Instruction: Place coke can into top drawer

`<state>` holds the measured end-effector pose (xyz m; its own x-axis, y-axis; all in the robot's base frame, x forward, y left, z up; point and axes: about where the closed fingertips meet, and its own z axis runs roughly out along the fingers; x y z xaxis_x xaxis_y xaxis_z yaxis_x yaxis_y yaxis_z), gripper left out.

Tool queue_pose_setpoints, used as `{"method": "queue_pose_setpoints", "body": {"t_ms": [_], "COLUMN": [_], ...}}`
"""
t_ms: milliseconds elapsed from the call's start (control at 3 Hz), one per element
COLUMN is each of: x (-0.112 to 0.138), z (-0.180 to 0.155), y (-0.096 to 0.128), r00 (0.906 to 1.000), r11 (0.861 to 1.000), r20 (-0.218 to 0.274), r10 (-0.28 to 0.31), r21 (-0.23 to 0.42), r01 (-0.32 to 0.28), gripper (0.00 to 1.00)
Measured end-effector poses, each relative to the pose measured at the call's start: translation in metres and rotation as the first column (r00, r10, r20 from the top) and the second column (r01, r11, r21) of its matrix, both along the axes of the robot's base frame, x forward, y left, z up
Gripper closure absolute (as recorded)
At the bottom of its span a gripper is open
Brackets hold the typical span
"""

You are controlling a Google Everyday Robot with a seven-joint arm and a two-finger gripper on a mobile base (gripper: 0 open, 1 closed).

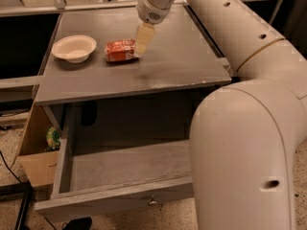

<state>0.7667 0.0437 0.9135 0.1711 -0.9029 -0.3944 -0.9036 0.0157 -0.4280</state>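
Note:
The coke can (pixel 120 50) lies on its side on the grey countertop (pixel 177 66), right of a cream bowl (pixel 74 48). It is red-orange with white markings. My gripper (pixel 142 40) hangs from the arm just at the can's right end, pale fingers pointing down at the counter. The top drawer (pixel 115 176) stands pulled open below the counter, its inside bare but for a black object at the back left, with a small metal knob (pixel 152 201) on its front edge.
My large white arm (pixel 249 128) fills the right side and hides the drawer's right part. A cardboard box (pixel 38 152) with a green item (pixel 52 138) stands on the floor left of the cabinet. A black cable runs at the far left.

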Motion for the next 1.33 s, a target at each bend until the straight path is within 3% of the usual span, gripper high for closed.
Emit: {"method": "queue_pose_setpoints", "body": {"t_ms": [667, 1333], "x": [0.006, 0.007], "z": [-0.014, -0.028], "y": [0.017, 0.030], "r00": [0.9984, 0.9940], "r11": [0.999, 0.998], "r20": [-0.043, -0.089], "r10": [0.036, 0.065], "r21": [0.020, 0.031], "r01": [-0.035, -0.062], "gripper": [0.13, 0.12]}}
